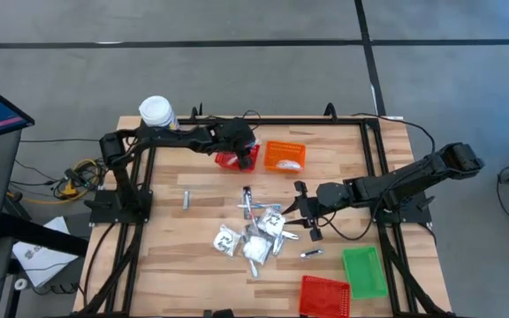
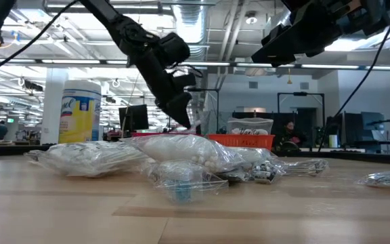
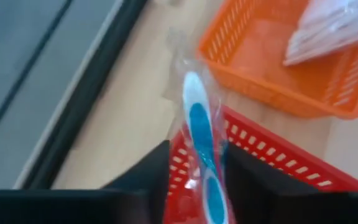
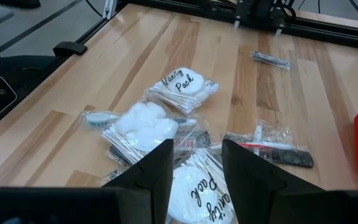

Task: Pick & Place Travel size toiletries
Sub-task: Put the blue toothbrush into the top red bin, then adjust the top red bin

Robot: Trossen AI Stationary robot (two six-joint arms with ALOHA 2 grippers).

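From above, the left pincer hovers over the red basket beside the orange basket, while the right pincer, released, hangs beside the toiletry packet pile mid-table. Its wrist view shows a Vanity Pack. The left wrist view shows a wrapped toothbrush being released above the basket rim; it could land outside.

Blue-white toothbrush seen in clear wrap; baskets: orange, red, green; tabletop pale wood.
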